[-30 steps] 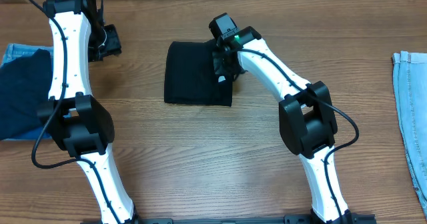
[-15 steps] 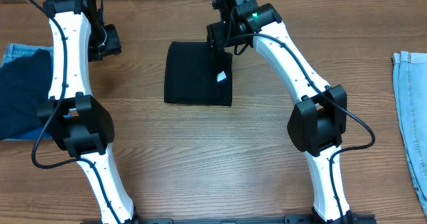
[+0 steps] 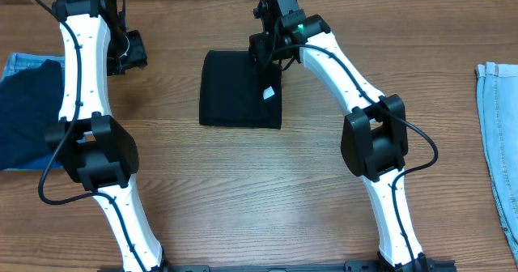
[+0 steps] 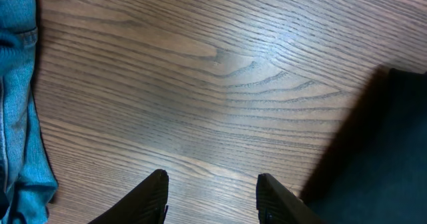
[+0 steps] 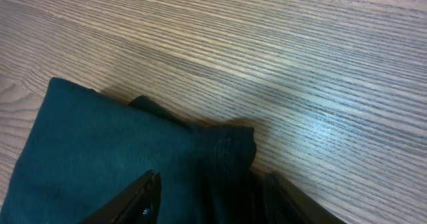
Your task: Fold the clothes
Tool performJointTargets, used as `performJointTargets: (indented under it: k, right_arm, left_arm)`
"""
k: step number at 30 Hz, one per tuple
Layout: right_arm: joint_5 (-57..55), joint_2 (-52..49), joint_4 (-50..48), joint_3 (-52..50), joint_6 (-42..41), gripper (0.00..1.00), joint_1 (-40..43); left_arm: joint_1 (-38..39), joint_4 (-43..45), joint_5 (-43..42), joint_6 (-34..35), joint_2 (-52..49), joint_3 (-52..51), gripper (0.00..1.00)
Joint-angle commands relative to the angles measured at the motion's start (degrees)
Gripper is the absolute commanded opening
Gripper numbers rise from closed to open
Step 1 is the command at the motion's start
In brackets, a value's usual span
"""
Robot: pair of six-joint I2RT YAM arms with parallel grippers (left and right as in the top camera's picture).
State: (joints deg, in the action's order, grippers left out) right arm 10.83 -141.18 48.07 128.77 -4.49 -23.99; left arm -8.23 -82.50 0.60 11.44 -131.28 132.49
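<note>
Clothes (image 3: pixel 239 90) meet the right tool (image 5: pixel 212 179) at their far corner on the right arm's side. The tool's fingers are spread, the bunched black corner lies just ahead of them, and nothing is pinched. The black piece lies folded into a compact rectangle on the tabletop (image 3: pixel 243 183) between the two arms, with a small white label (image 3: pixel 268 94) near its right edge. The left tool (image 4: pixel 210 184) is also spread, over bare wood, well apart from the piece and near light blue denim (image 4: pixel 17 84).

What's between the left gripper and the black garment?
Only bare wooden table. The overhead view shows nothing lying between the left gripper and the black garment; the left wrist view agrees.
</note>
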Motion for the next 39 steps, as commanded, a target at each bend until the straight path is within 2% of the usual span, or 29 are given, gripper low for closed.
performJointTargets:
  k: [1, 4, 7, 8, 9, 10, 11, 12, 14, 15, 19, 25, 28, 31, 33, 35, 39]
  right_arm:
    - [-0.7, -1.7, 0.02, -0.2, -0.66, 0.53, 0.5]
    - [-0.68, -2.8, -0.24, -0.2, -1.51, 0.52, 0.55]
    - [-0.74, -2.86, -1.31, -0.2, -2.32, 0.34, 0.57]
    - [-0.76, -2.86, -1.44, -0.2, -3.06, 0.23, 0.61]
    - [-0.76, -2.86, -1.49, -0.2, -3.43, 0.05, 0.61]
    - [-3.5, -2.86, -1.25, -0.2, -6.56, 0.04, 0.61]
    - [-9.77, -2.84, 0.48, -0.15, -12.46, 0.04, 0.68]
    - [-18.53, -2.84, 5.35, -0.09, -25.18, 0.04, 1.22]
    - [-17.11, -2.86, 9.27, -0.11, -34.03, 0.04, 2.49]
    - [-14.6, -2.86, 9.35, -0.11, -34.14, 0.06, 2.93]
    - [-10.73, -2.86, 10.03, -0.11, -32.7, 0.41, 2.86]
    - [-11.74, -2.86, 16.59, -0.11, -26.88, 0.41, 3.45]
    - [-13.9, -2.86, 23.02, -0.11, -26.51, 0.41, 3.89]
    - [-15.45, -2.86, 26.1, -0.11, -25.22, 0.41, 3.87]
    - [-15.26, -2.86, 28.68, -0.11, -23.65, 0.42, 3.8]
    - [-15.3, -2.51, 29.05, -0.07, -20.96, 0.38, 3.8]
    - [-15.23, 3.54, 31.26, 3.34, -15.21, 0.39, 5.77]
  left_arm:
    - [0.44, -0.24, -0.66, -1.18, 0.15, 1.4, 0.46]
    - [0.44, -0.24, -0.66, -1.18, 0.15, 1.4, 0.46]
    - [0.44, -0.22, -0.66, -1.18, 0.15, 1.4, 0.46]
    - [0.44, -0.22, -0.66, -1.2, 0.15, 1.4, 0.46]
    - [0.44, -0.22, -0.66, -1.2, 0.15, 1.4, 0.46]
    - [0.44, -0.2, -0.66, -1.18, 0.15, 1.4, 0.46]
    - [0.44, -0.17, -0.66, -1.2, 0.15, 1.4, 0.46]
    - [0.44, -0.2, -0.66, -1.2, 0.15, 1.4, 0.46]
    - [0.44, -0.2, -0.66, -1.22, 0.15, 1.4, 0.46]
    - [0.44, -0.15, -0.66, -1.22, 0.15, 1.4, 0.46]
    - [0.44, -0.17, -0.66, -1.88, 0.15, 1.4, 0.46]
    - [0.44, -0.2, -0.7, -2.1, 0.15, 1.4, 0.46]
    - [0.44, -0.02, -2.95, -2.58, 0.15, 1.4, 0.47]
    - [1.2, 0.68, -9.55, -6.67, 0.15, 1.4, 0.46]
    - [2.89, 1.07, -11.45, -9.55, 0.15, 1.4, 0.47]
    - [5.09, 1.81, -13.75, -12.9, 0.15, 1.4, 0.47]
    - [11.61, 5.29, -14.64, -17.29, 0.15, 1.4, 0.47]
